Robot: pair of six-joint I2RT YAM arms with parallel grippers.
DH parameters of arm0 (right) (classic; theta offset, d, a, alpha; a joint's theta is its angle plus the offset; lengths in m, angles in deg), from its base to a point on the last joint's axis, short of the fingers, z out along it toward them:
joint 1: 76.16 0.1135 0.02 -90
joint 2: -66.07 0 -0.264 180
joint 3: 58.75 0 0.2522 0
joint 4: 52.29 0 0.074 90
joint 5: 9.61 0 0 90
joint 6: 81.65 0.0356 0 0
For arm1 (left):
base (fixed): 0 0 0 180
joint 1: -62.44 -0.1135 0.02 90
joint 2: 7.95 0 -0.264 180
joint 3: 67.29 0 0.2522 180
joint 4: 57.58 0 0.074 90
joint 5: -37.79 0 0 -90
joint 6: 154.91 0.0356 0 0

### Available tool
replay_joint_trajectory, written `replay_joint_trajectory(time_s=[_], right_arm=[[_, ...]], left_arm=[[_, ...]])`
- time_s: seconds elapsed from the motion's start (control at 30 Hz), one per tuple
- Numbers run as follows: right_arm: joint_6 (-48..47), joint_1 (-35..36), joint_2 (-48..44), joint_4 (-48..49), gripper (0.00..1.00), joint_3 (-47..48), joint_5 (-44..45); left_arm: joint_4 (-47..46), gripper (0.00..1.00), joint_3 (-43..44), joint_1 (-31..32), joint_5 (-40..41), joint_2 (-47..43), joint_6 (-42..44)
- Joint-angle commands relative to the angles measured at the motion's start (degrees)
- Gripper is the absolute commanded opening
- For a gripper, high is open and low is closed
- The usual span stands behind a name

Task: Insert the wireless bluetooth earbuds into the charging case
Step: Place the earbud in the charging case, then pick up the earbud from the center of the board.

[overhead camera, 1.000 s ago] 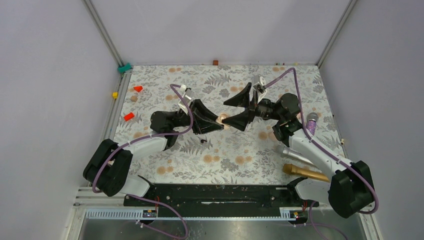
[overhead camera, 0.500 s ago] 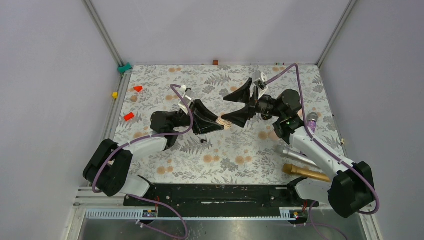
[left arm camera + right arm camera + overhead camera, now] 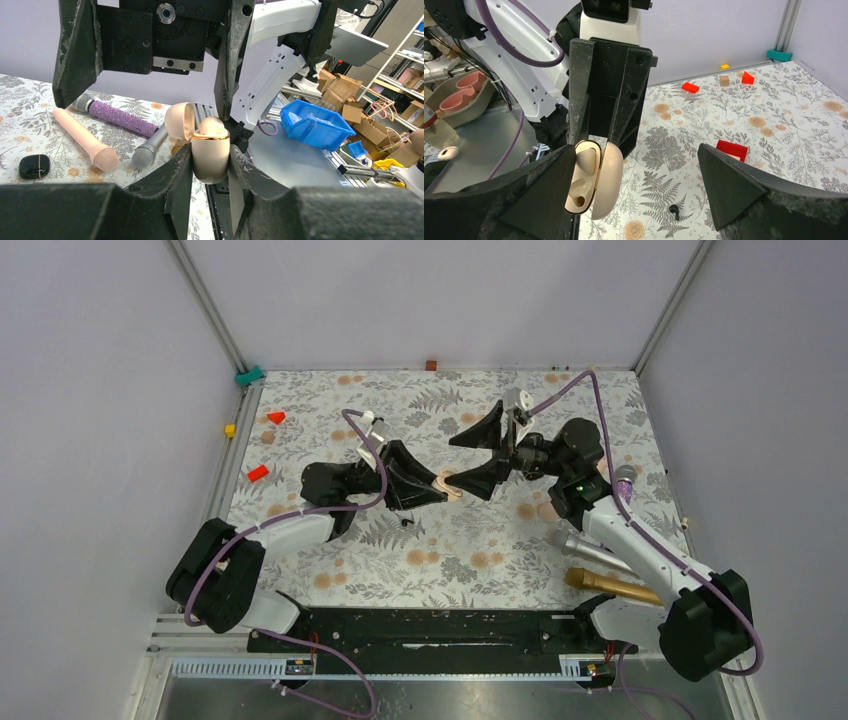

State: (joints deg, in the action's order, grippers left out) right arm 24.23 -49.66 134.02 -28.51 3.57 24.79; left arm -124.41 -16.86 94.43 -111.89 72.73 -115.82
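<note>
My left gripper (image 3: 438, 487) (image 3: 210, 156) is shut on a beige earbud case (image 3: 210, 155) with its lid open, held above the table. Inside it, in the right wrist view (image 3: 586, 177), one beige earbud sits beside an empty socket. My right gripper (image 3: 448, 462) (image 3: 636, 150) is open wide and empty, its jaws facing the case's open side, one finger close beside it. One tiny black earbud (image 3: 674, 211) (image 3: 405, 522) lies on the floral table below. A small glossy black charging case (image 3: 34, 166) lies on the table near the microphones. The second black earbud is out of view.
Pink (image 3: 85, 140), purple (image 3: 117, 117) and silver (image 3: 150, 147) microphones lie on the right side of the table, with a gold one (image 3: 610, 585) near the right arm's base. Red blocks (image 3: 258, 473) (image 3: 276, 417) sit at the left. A red box (image 3: 731, 149) lies nearby.
My right gripper has stayed close to the case held by the left gripper. The left arm has stayed still.
</note>
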Motion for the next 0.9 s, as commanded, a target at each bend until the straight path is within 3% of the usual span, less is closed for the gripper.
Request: replay_joint_trajectory(time_s=[0.0, 0.17, 0.23, 0.33, 0.4, 0.5, 0.6, 0.73, 0.87], right_arm=[[-4.1, -0.2, -1.8, -3.3, 0.99, 1.7, -1.0], [0.2, -2.4, -2.0, -9.0, 0.99, 10.0, -3.8], [-2.0, -4.2, -1.5, -23.0, 0.99, 17.9, -2.3], [-23.5, -5.2, 1.1, -55.3, 1.00, 32.4, 6.2], [-32.4, -5.2, 2.5, -63.9, 1.00, 36.0, 17.0], [-32.4, -6.0, 4.0, -62.0, 1.00, 32.9, 26.4], [-30.4, -6.2, 10.0, -61.7, 0.99, 32.4, 27.3], [-23.2, -5.9, 23.2, -63.2, 0.99, 39.0, 27.3], [-21.5, -2.8, 35.9, -64.3, 1.00, 48.5, 38.8]], left_arm=[[-4.0, 0.02, 2.1, 0.2, -0.8, -2.3, 0.8], [-4.1, 0.02, 2.5, -1.3, -1.7, -3.3, 1.5], [-4.0, 0.02, 2.6, -3.2, -1.5, -4.1, 1.6], [-4.0, 0.01, 2.2, -7.7, -1.4, -6.1, 3.1], [-3.9, 0.01, 1.5, -11.4, -1.1, -7.6, 4.3], [-3.8, 0.00, 0.9, -18.8, -1.0, -9.5, 4.7], [-3.8, 0.00, 0.8, -25.6, -2.5, -10.4, 4.4], [-3.8, 0.00, -0.6, -34.1, -3.1, -12.0, 4.1], [-3.8, 0.00, -4.2, -41.1, -2.5, -14.6, 5.1]])
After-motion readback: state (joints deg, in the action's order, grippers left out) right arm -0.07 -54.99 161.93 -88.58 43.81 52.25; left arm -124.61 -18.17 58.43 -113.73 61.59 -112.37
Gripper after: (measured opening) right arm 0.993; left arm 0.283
